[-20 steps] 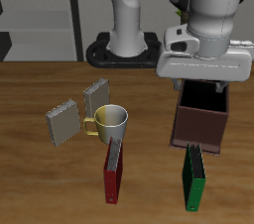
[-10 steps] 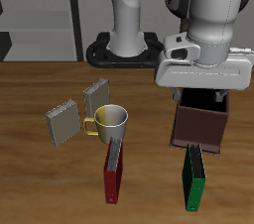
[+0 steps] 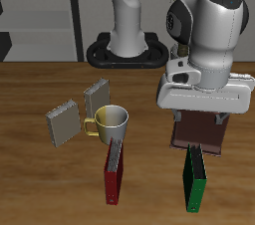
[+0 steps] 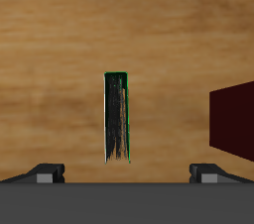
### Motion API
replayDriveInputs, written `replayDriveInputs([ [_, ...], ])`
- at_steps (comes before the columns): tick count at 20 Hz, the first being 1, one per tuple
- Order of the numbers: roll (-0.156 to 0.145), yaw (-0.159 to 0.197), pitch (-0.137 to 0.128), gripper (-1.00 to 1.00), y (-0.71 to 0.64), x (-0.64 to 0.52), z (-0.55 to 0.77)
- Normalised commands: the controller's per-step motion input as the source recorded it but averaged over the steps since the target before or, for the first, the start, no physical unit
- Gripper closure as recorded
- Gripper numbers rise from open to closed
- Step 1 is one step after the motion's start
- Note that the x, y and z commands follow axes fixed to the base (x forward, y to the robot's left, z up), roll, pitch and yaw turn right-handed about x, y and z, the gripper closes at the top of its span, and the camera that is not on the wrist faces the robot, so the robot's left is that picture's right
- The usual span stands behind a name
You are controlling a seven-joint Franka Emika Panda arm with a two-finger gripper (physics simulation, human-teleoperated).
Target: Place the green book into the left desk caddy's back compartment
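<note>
The green book (image 3: 194, 179) stands upright on its edge near the table's front edge, just in front of the left desk caddy (image 3: 199, 136). The caddy is a dark brown box, and my arm hides most of its top, including the back compartment. My gripper (image 3: 203, 116) hangs above the caddy, open and holding nothing. In the wrist view the green book (image 4: 119, 117) shows its black page edges between the widely spread fingertips (image 4: 47, 171), with part of the red book beside it. My gripper (image 4: 126, 173) is well above the book.
A red book (image 3: 114, 174) stands upright beside the green one, near the front edge. Behind it is a yellowish mug (image 3: 112, 121), and two grey slabs (image 3: 62, 122) (image 3: 96, 98) stand farther back. The robot base (image 3: 125, 50) is at the rear.
My gripper has moved toward the table's front edge and somewhat lower, covering more of the caddy. The books, mug and slabs have not moved.
</note>
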Motion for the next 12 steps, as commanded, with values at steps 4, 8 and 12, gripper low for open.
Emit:
replayDriveInputs([
  [4, 0.004, -0.024, 0.014, -1.0, 0.03, 0.13, -0.34],
  [8, -0.032, -0.037, 0.029, -1.0, -0.06, 0.11, -0.3],
  [12, -0.004, -0.013, 0.033, -1.0, -0.02, 0.11, -0.31],
])
